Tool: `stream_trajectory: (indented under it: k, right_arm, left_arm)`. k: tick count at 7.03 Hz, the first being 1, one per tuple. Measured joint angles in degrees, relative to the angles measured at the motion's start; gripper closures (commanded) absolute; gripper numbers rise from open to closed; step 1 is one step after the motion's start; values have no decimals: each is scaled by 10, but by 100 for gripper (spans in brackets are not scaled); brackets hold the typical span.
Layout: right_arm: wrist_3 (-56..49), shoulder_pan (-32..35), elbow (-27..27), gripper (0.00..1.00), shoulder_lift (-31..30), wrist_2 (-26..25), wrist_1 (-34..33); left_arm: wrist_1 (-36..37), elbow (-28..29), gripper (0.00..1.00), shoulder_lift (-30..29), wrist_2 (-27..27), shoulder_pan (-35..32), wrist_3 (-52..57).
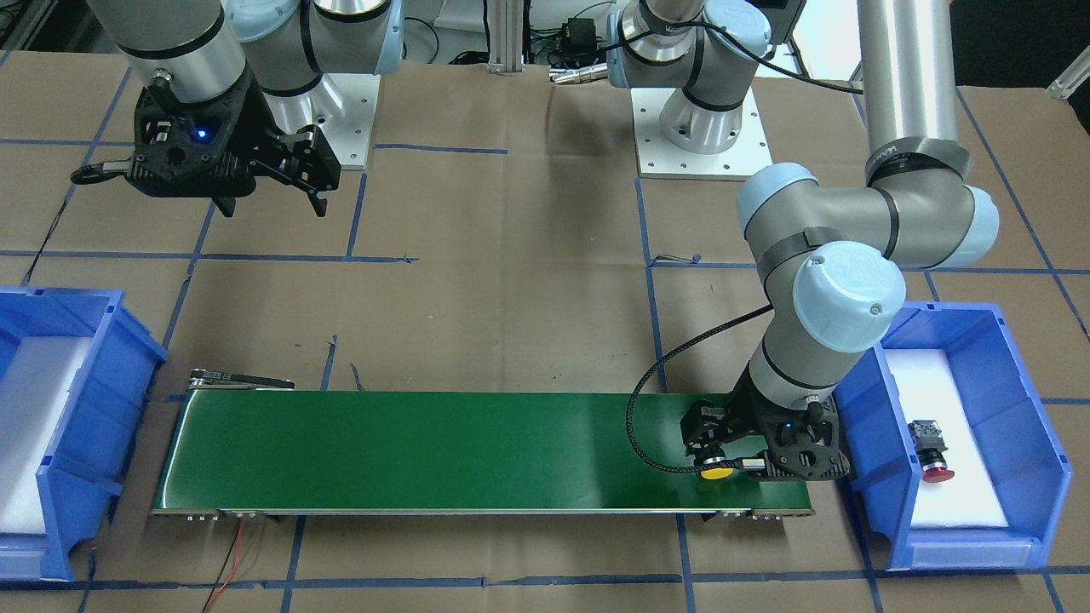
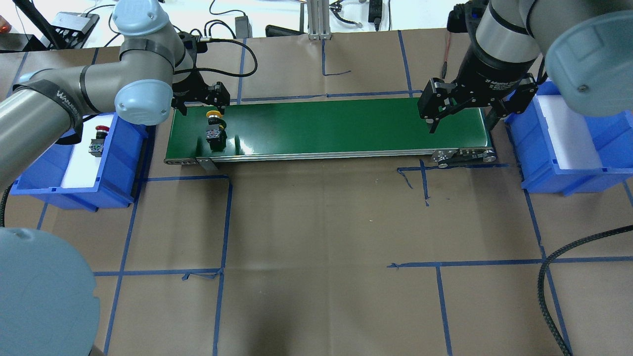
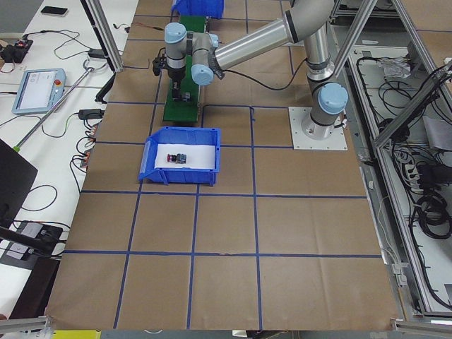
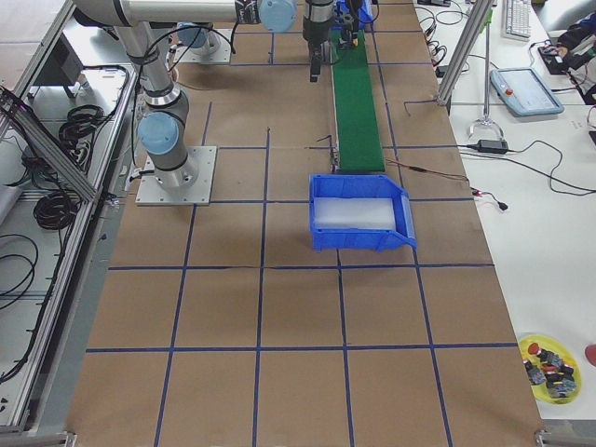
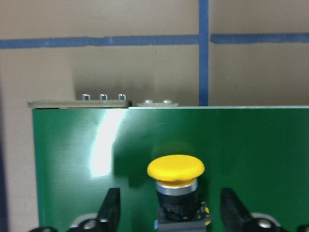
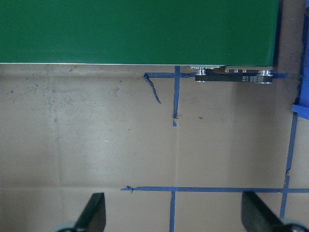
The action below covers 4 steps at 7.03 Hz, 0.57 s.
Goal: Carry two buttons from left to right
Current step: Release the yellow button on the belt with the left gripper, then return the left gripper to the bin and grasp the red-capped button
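Yellow-capped button (image 5: 175,170) lies across the green belt (image 2: 321,123), flanked untouched by the wide-spread left hand (image 5: 170,198); the right hand (image 2: 461,118), also wide, hovers well apart.

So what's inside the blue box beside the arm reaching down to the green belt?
A red-capped button lies on a white liner in the blue bin. Nothing else shows there, but the left arm covers one corner of the bin, so that bit is unseen.
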Motion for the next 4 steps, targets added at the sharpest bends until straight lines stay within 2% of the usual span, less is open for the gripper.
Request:
stream_trajectory:
  k: [3, 4]
  right_arm:
    - [0, 0, 0, 0, 0, 0, 0]
    - [0, 0, 0, 0, 0, 0, 0]
  left_arm:
    - [-128, 67, 0, 46, -3, 5, 1]
    - [-146, 80, 0, 49, -4, 11, 5]
